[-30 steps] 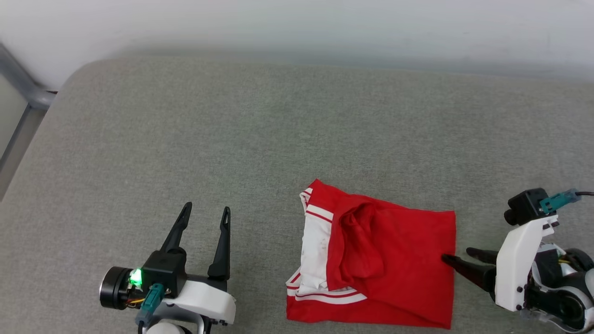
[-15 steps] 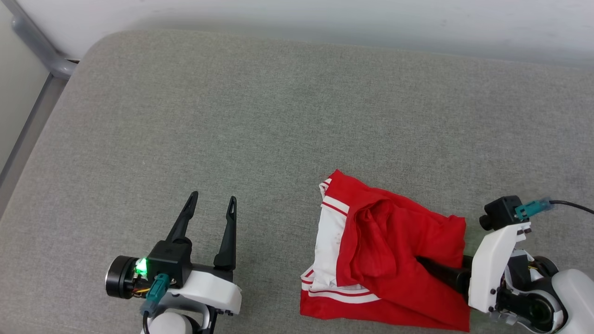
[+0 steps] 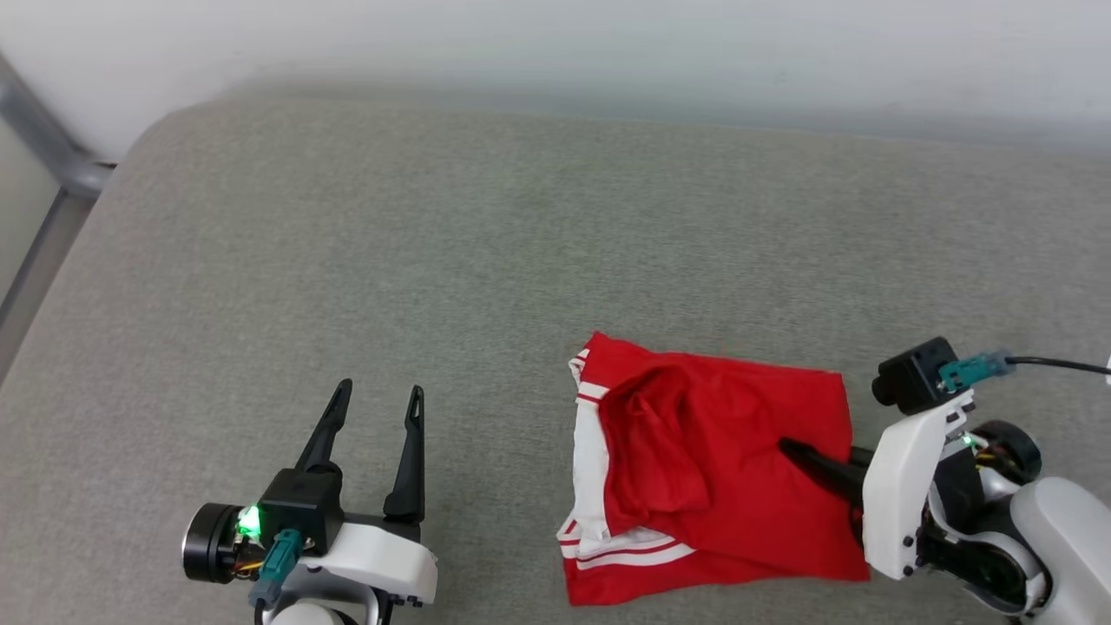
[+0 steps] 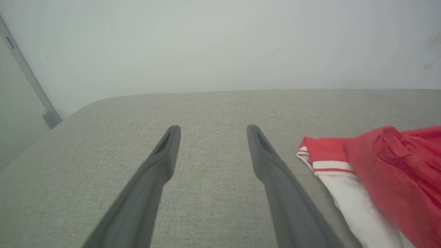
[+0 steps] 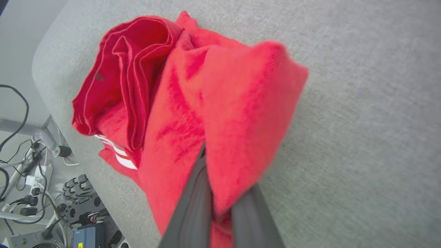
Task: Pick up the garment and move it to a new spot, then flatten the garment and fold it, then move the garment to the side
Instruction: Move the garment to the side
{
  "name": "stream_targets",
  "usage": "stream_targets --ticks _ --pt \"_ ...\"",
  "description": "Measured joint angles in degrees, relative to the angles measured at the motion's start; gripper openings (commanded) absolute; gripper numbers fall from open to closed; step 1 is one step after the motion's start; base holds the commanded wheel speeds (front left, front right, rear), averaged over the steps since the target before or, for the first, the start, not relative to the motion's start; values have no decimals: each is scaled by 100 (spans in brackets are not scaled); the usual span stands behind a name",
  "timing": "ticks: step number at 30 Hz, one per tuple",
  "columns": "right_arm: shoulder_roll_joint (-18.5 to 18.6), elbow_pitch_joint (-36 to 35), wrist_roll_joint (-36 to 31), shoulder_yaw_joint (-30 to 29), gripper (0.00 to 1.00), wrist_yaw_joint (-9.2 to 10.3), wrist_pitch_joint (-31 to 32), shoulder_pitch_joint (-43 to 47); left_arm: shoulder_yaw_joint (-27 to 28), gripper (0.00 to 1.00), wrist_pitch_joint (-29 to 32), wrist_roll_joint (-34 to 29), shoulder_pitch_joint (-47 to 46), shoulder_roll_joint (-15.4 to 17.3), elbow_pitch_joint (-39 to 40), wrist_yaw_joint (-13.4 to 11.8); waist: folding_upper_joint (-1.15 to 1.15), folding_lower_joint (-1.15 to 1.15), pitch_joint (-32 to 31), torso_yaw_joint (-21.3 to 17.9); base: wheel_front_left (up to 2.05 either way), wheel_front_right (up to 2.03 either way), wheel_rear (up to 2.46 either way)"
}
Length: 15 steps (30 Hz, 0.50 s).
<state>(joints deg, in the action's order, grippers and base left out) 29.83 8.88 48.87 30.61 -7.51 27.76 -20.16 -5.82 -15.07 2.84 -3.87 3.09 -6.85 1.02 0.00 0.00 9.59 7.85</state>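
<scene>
At the near edge of the scene, the robot's left gripper (image 3: 381, 388) hovers low over bare upholstery, its two dark fingers spread wide and holding nothing. To its right, the right gripper (image 3: 792, 451) reaches in from the side with its fingers pressed together on the right-hand edge of the garment (image 3: 729, 417). The right wrist view shows red cloth pinched between them and bunched up over the fingertips.

The garment lies in a compact folded rectangle on the grey cushion (image 3: 434, 260), close to its front edge and well apart from the left gripper. A white sleeve with red stripes shows along its left side, and a loose red flap is draped across the middle.

Since the garment already looks folded, the step in hand appears to be moving it to the side. Doing that well probably means dragging it low and slowly along the cushion so the layers travel together. The pinch should take in every layer at that edge, or the loose flap may slip and undo the fold. The path should also steer clear of the front edge, below which cables and equipment (image 5: 34, 193) sit on the floor.

Beyond the garment the cushion runs back to a pale wall (image 3: 555, 43), with a grey metal frame (image 3: 52, 165) at far left.
</scene>
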Motion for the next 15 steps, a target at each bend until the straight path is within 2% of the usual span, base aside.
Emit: stream_targets --ticks 9,15 --pt "946 -938 -44 330 0 1 309 -371 120 100 0 2 72 0 158 -20 0 0 -104 -739 0 0 0" --pt "1446 -1072 71 168 0 0 623 -543 192 100 0 -13 10 7 336 -42 0 0 63 -1286 0 0 0"
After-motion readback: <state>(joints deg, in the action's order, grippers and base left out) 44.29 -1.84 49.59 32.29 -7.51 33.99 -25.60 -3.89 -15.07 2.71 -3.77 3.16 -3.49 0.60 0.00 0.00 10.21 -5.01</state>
